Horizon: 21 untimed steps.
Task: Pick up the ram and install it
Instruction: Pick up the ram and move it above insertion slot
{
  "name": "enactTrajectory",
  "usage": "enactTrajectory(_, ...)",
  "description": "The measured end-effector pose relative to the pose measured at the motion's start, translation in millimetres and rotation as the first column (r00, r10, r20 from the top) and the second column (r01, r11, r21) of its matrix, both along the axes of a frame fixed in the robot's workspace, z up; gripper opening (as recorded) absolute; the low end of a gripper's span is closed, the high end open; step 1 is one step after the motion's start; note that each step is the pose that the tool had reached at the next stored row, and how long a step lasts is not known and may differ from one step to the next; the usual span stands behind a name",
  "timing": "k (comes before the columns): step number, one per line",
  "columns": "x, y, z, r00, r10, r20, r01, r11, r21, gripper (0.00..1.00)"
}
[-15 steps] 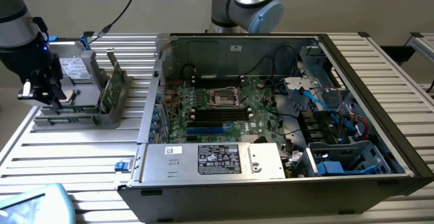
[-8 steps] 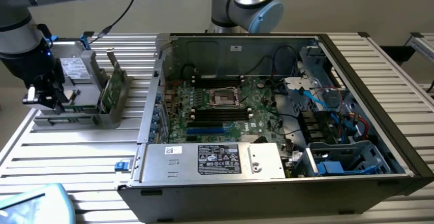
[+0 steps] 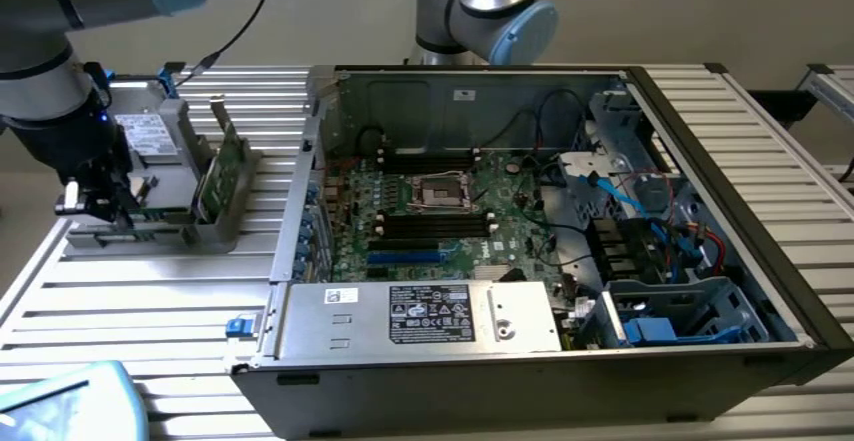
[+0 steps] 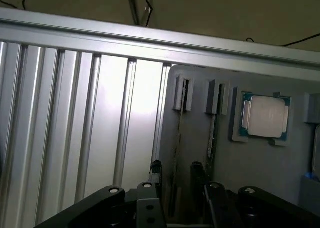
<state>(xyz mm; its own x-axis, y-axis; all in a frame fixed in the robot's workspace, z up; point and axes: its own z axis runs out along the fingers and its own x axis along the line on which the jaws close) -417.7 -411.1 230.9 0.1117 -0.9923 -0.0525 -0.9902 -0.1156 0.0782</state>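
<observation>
End effector [image 4: 176, 169], fingers apart astride the ram [image 4: 179, 133] in its grey holder [image 4: 198, 143], second stick [image 4: 214, 128] and processor [image 4: 265, 117] just beside.

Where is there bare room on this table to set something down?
The slatted table is bare on the exterior view's left, bordered by the grey holder behind, the computer case beside, and a blue object at the near corner. Crowded: the holder under the gripper, and inside the case.
</observation>
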Motion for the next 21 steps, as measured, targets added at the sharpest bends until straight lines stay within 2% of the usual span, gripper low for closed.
enactTrajectory(11, 0.0, 0.0, -20.0, 1.0, 0.004, -0.0003, -0.004, 1.0, 0.0004, 0.37)
enactTrajectory(16, 0.3, 0.0, -27.5, 1.0, 0.004, -0.0037, -0.004, 1.0, 0.0057, 0.37)
enactTrajectory(21, 0.7, 0.1, -33.0, 0.9999, 0.004, -0.0095, -0.004, 0.9999, 0.012, 0.37)
